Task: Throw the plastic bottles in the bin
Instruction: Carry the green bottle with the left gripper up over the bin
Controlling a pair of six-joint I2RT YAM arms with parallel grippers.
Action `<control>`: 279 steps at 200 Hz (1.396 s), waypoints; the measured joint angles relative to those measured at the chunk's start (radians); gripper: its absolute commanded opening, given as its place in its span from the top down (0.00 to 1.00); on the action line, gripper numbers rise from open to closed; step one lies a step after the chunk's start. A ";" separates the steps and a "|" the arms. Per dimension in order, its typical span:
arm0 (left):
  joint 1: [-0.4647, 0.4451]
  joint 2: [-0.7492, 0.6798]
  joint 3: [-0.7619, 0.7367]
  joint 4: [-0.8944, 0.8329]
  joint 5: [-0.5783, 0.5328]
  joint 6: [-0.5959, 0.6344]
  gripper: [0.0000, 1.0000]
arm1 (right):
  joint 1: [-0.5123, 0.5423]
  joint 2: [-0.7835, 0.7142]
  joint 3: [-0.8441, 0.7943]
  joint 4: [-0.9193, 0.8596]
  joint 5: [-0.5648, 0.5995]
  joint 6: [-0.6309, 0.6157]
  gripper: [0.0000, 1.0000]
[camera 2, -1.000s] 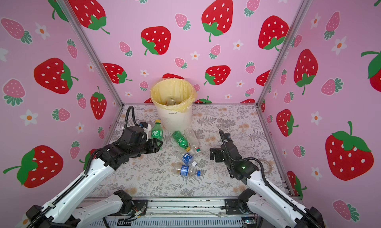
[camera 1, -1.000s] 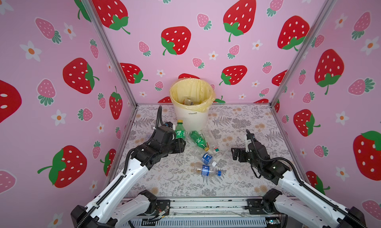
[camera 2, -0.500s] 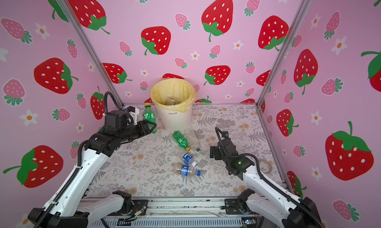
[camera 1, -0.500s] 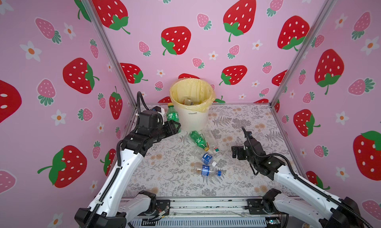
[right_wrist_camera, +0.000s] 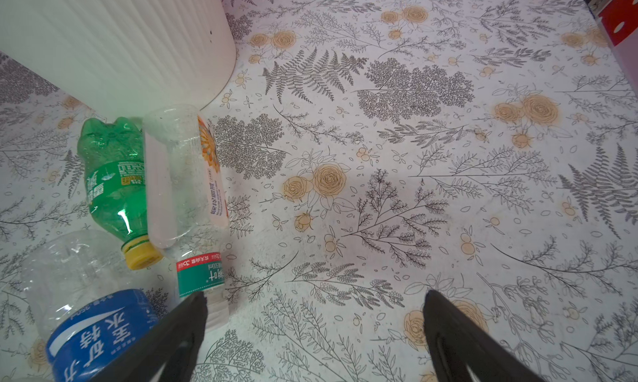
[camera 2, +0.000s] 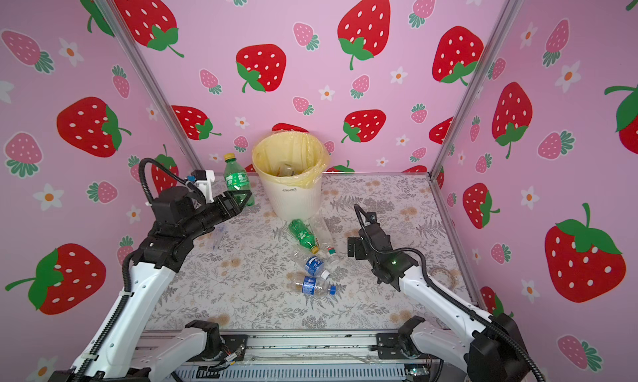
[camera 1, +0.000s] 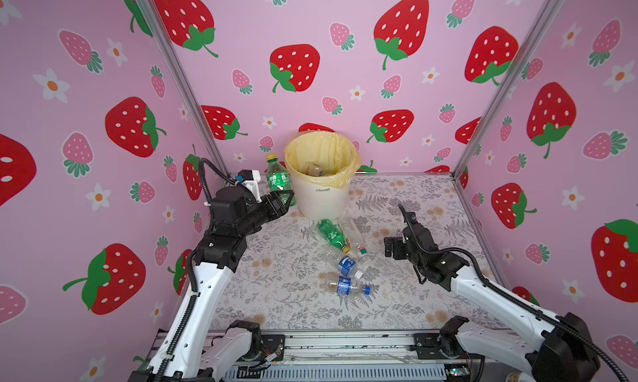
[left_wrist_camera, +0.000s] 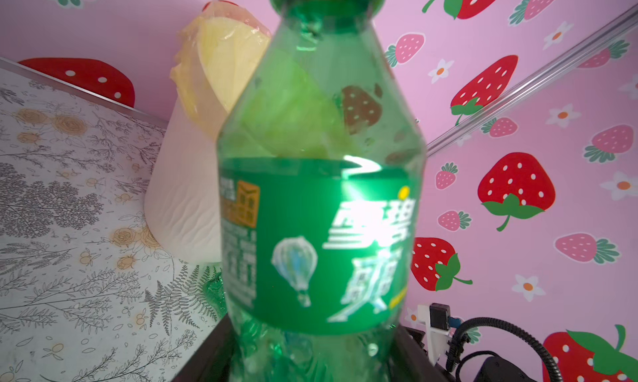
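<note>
We hold the green bottle [camera 1: 278, 181] upright in the left jaws, just beside the bin [camera 1: 322, 197]. The right jaws stand wide and empty above the desk [camera 1: 414, 197], near four more bottles [camera 1: 347, 264] lying in front of the bin.

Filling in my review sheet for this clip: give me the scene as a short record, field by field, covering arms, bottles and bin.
left gripper: shut on green bottle, held upright by its lower body, off the table, beside the bin, not over its opening
right gripper: open, empty, low beside the loose bottles
bin: upright at the back, yellow liner, a few items inside
bottles on table: four, lying down: second green bottle, clear bottle against it, two blue-label bottles
task: unfinished
</note>
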 measured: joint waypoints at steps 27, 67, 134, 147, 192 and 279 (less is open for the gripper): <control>0.046 -0.035 -0.043 0.041 0.024 -0.016 0.47 | -0.003 0.034 0.000 0.000 -0.010 -0.002 0.01; 0.059 -0.095 -0.114 0.081 0.034 -0.024 0.47 | -0.003 0.038 0.000 0.010 -0.024 -0.002 0.01; 0.059 -0.157 -0.211 0.082 0.023 -0.033 0.48 | -0.008 0.038 0.000 0.021 -0.029 -0.001 0.01; 0.059 -0.166 -0.223 0.082 0.022 -0.039 0.48 | -0.009 0.037 0.000 0.021 -0.030 -0.001 0.01; 0.059 -0.118 -0.176 0.040 -0.005 -0.019 0.48 | -0.010 0.035 0.000 0.035 -0.030 -0.002 0.01; -0.112 0.507 0.665 -0.178 -0.100 0.128 0.30 | -0.033 0.104 -0.001 0.080 -0.030 -0.026 0.01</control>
